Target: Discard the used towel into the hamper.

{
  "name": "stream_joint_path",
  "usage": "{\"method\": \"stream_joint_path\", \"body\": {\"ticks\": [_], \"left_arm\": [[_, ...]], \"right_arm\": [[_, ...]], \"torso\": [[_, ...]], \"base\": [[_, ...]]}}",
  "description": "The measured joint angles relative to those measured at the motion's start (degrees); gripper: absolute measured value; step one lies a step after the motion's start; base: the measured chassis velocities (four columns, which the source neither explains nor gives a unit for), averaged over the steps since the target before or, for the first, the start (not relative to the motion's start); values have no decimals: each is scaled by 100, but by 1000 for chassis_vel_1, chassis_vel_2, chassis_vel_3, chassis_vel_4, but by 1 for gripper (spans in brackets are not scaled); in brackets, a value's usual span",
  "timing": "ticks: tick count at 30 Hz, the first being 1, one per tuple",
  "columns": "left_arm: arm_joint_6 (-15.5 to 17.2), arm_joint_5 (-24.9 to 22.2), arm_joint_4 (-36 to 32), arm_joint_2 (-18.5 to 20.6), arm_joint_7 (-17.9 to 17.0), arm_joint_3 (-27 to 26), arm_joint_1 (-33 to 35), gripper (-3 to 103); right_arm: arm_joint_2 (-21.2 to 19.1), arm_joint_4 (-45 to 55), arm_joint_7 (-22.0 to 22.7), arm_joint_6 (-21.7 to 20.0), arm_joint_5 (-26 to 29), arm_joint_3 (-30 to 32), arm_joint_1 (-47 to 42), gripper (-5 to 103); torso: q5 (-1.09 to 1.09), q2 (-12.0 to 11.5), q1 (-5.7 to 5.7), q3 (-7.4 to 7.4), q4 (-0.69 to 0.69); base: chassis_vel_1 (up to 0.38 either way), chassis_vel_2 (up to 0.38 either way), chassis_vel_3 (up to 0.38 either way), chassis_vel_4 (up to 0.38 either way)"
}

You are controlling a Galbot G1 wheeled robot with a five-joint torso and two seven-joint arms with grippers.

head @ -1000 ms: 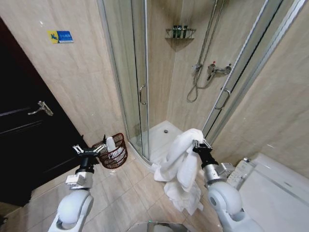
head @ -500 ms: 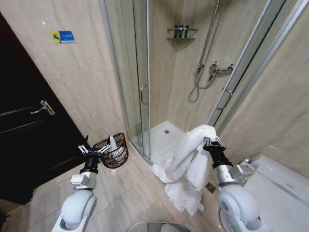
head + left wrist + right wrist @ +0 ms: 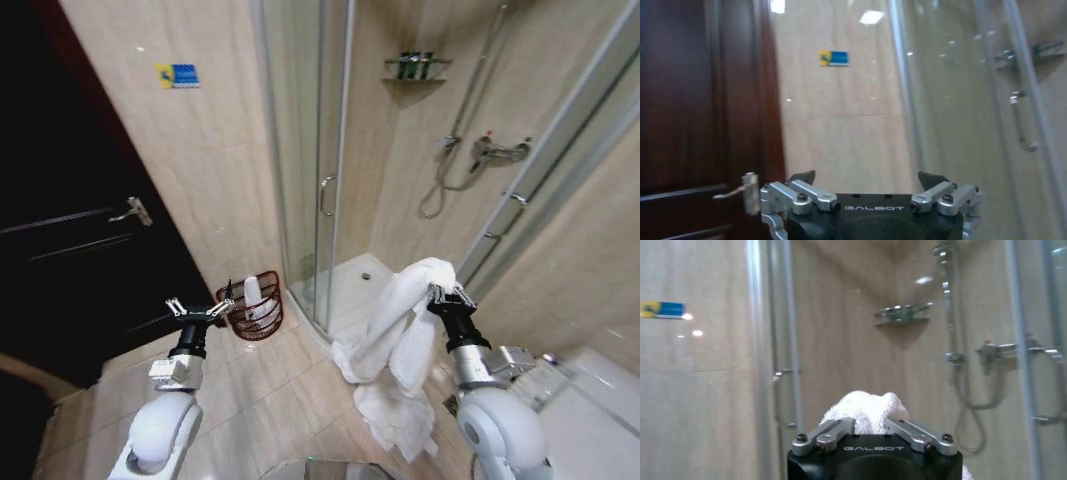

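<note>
My right gripper (image 3: 447, 294) is shut on a big white towel (image 3: 388, 340), which drapes from the fingers down to the tiled floor. In the right wrist view the towel (image 3: 865, 410) bulges up between the closed fingers of that gripper (image 3: 867, 426). The hamper (image 3: 254, 305), a small dark reddish-brown open-weave basket holding something white, stands on the floor against the wall, left of the shower door. My left gripper (image 3: 201, 308) is open and empty, held up just left of the hamper. In the left wrist view its fingers (image 3: 803, 177) are spread wide.
A dark wooden door (image 3: 70, 230) with a lever handle fills the left. The glass shower enclosure (image 3: 320, 170) stands ahead, with its raised white tray (image 3: 350, 280) on the floor. A white toilet (image 3: 590, 400) is at the right. Beige floor tiles (image 3: 260, 400) lie between my arms.
The whole picture has shifted right, so the camera has turned left. The right gripper still holds the towel; the left stays open near the hamper.
</note>
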Motion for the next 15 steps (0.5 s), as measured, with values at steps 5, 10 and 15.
{"method": "stream_joint_path", "body": {"ticks": [5, 10, 15], "left_arm": [[-155, 101, 24, -10, -86, -7, 41, 100], [-185, 102, -19, -46, -94, -58, 67, 100], [-198, 107, -16, -86, -94, -36, 61, 100]], "right_arm": [[-20, 22, -80, -19, -10, 61, -23, 5], [-52, -31, -86, -61, -11, 45, 65, 5], [-36, -53, -82, -85, -39, -47, 73, 5]], "torso": [[0, 0, 0, 0, 2], [0, 0, 0, 0, 0], [1, 0, 0, 0, -2]], "base": [[107, 111, 100, 95], [57, 36, 45, 17], [49, 34, -40, -82]]}}
